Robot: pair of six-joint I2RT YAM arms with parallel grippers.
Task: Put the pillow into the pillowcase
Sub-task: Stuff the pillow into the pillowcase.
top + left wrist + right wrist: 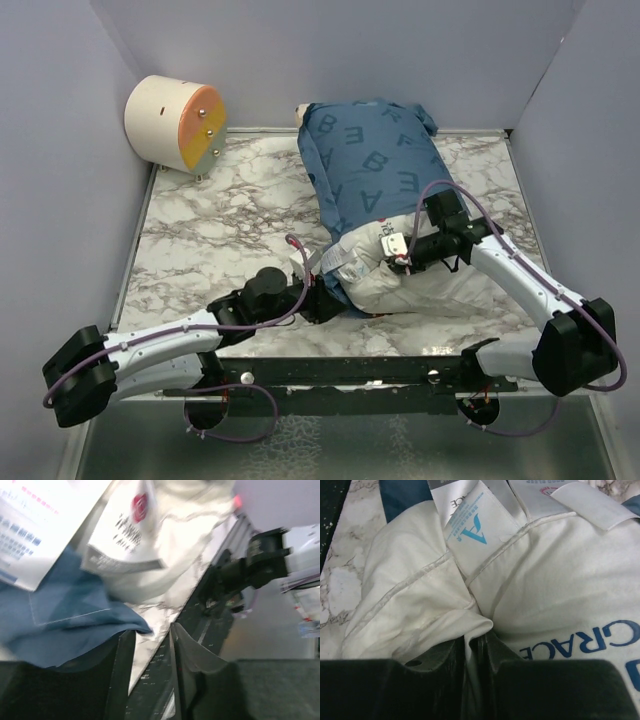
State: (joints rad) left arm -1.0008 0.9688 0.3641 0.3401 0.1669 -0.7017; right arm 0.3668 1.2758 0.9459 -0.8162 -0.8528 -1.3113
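Note:
The blue lettered pillowcase [375, 160] lies lengthwise at the back middle of the table. The white pillow [420, 290] is partly inside it, and its near end bulges out of the case's mouth. My left gripper [322, 298] is at the near left corner of that mouth. In the left wrist view it [150, 630] is open with marble and the black rail between its fingers; the pillowcase's hem [65, 620] drapes over the left finger's tip. My right gripper [393, 248] sits on the pillow's exposed end. In the right wrist view it [476, 637] stands narrow, with a fold of pillow [560, 590] fabric between the fingers.
A cream cylinder with an orange face [175, 122] rests in the back left corner. The marble table [220, 240] has grey walls on three sides. A black rail [350, 375] runs along the near edge. Printed labels [470, 530] hang from the pillow's seam.

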